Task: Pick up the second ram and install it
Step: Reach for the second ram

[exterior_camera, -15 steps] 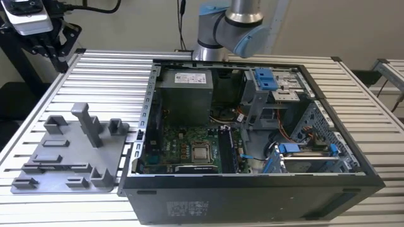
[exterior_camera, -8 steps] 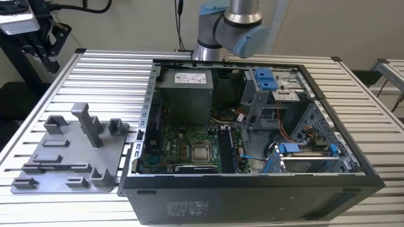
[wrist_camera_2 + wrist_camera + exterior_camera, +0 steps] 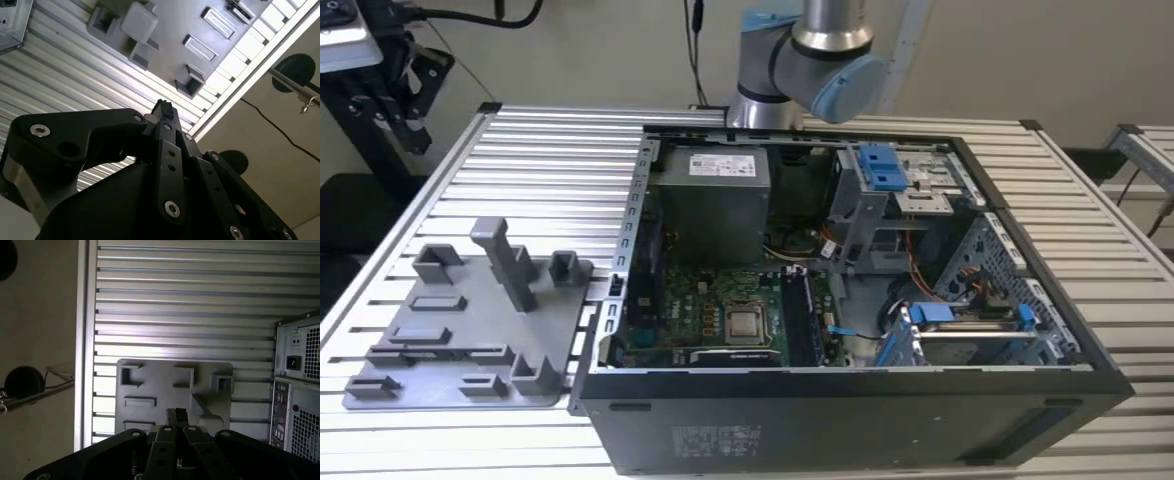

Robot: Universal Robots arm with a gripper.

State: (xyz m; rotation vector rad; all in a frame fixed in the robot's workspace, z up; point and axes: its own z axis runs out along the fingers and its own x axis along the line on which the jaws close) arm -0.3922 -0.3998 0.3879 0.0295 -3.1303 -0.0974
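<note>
The second ram is hidden from me. In both wrist views my gripper [image 3: 163, 107] [image 3: 176, 415] hangs high over the grey holder block [image 3: 165, 385] [image 3: 170, 30], its two black fingers pressed together with nothing seen between them. The holder block [image 3: 467, 320] lies on the slatted table at the exterior view's left, beside the open computer case [image 3: 854, 410]. Inside the case lies the green motherboard [image 3: 720, 300] with its long black slots [image 3: 803, 318]. The arm [image 3: 807, 60] rises behind the case and leaves the exterior view at the top.
The slatted aluminium table [image 3: 547, 170] carries everything. Blue drive clips [image 3: 881, 165] and a power supply [image 3: 707, 200] sit inside the case. The case's rear panel [image 3: 300, 390] stands beside the holder block. A black stand [image 3: 380, 90] is at the back on the exterior view's left.
</note>
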